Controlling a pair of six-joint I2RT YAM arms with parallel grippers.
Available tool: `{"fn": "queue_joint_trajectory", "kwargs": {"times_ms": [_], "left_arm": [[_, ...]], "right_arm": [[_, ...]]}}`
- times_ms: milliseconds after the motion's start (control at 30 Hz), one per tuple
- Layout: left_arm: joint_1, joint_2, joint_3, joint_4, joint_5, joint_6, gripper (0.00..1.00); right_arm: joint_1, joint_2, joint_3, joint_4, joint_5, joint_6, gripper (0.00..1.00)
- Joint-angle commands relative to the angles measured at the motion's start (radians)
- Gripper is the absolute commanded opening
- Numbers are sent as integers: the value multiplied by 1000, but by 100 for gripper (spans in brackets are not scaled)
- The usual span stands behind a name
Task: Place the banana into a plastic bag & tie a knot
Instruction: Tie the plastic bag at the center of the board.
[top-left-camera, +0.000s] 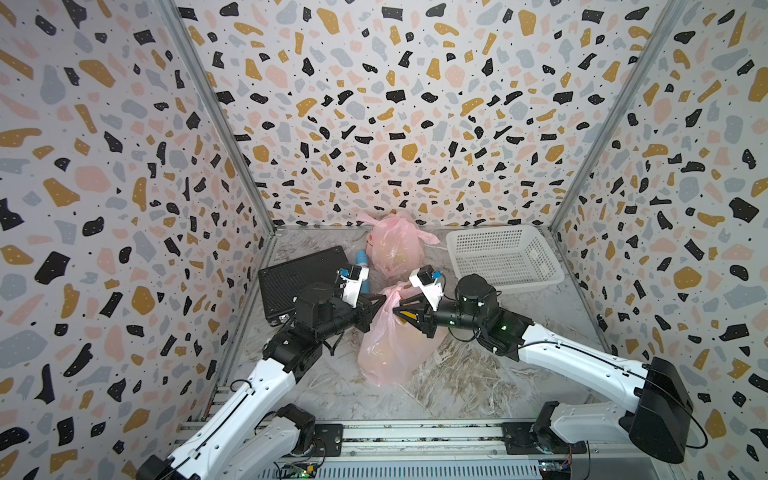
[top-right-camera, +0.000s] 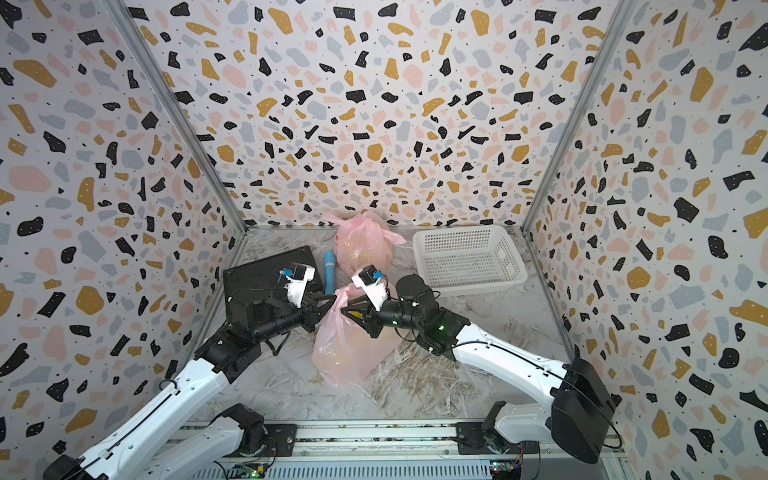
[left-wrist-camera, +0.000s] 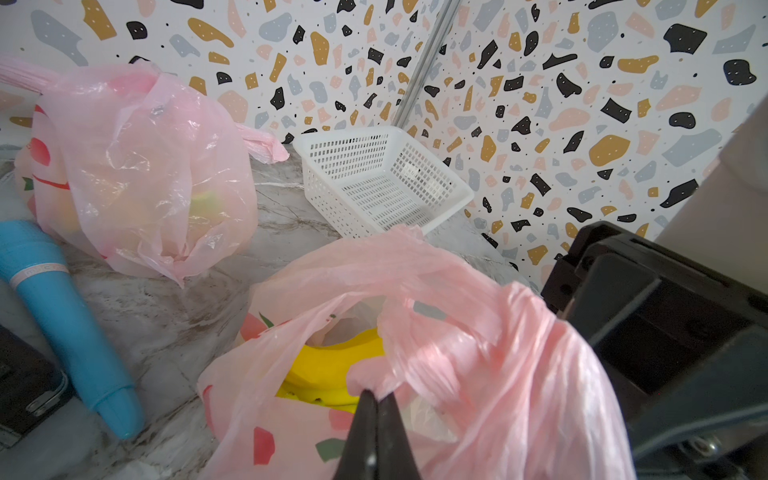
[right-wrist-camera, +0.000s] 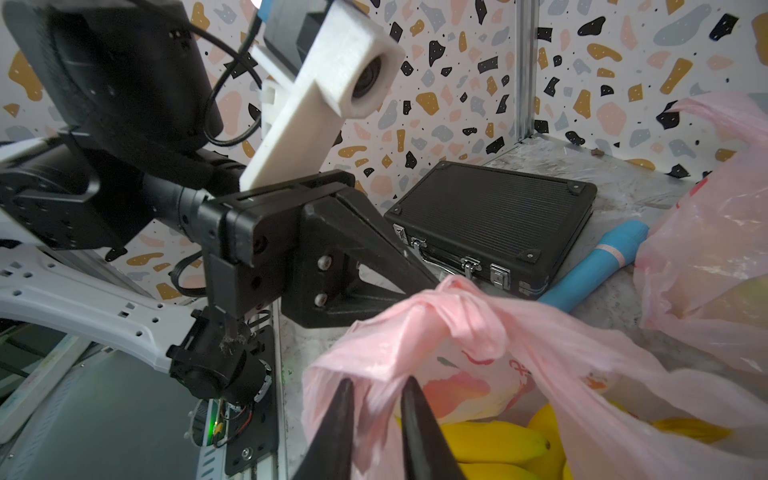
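A pink plastic bag (top-left-camera: 390, 345) lies in the middle of the marble table and shows in both top views (top-right-camera: 345, 349). Through its open mouth I see the yellow banana (left-wrist-camera: 332, 365) inside, which also shows in the right wrist view (right-wrist-camera: 494, 442). My left gripper (left-wrist-camera: 377, 392) is shut on a bunched handle of the bag at its top (top-left-camera: 384, 300). My right gripper (right-wrist-camera: 378, 380) faces it from the other side (top-left-camera: 395, 309). Its jaws stand narrowly apart, with a fold of the bag's rim between them.
A second, tied pink bag (top-left-camera: 395, 245) sits at the back wall. A white mesh basket (top-left-camera: 505, 255) stands at the back right. A black case (top-left-camera: 299, 274) lies at the left, with a blue tube (top-right-camera: 329, 270) beside it.
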Motion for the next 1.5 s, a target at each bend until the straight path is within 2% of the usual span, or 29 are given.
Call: {"fn": "queue_joint_trajectory", "kwargs": {"times_ms": [0, 67, 267, 533, 700, 867, 967, 1100, 1367, 1467], "left_arm": [[-6, -19, -9, 36, -8, -3, 0], [-6, -28, 5, 8, -56, -4, 0], [0, -77, 38, -88, -262, -12, 0], [31, -73, 55, -103, -319, -33, 0], [72, -74, 59, -114, -324, -48, 0], [111, -73, 53, -123, -317, -63, 0], [126, -70, 51, -125, -309, -66, 0], [144, -64, 46, -121, -294, -68, 0], [187, -47, 12, -98, -225, -96, 0], [195, -48, 9, -88, -183, -104, 0]], "right_arm": [[5, -2, 45, -37, 4, 4, 0], [5, -14, 32, -58, 32, -1, 0], [6, -102, -20, -158, 239, 2, 0], [5, -184, -54, -304, 318, 29, 0], [5, -273, -89, -347, 331, 53, 0], [5, -353, -74, -482, 514, 153, 0], [5, -378, -73, -543, 541, 187, 0], [6, -385, -100, -604, 552, 210, 0], [5, -289, -74, -818, 749, 262, 0], [5, -275, -64, -804, 710, 255, 0]]}}
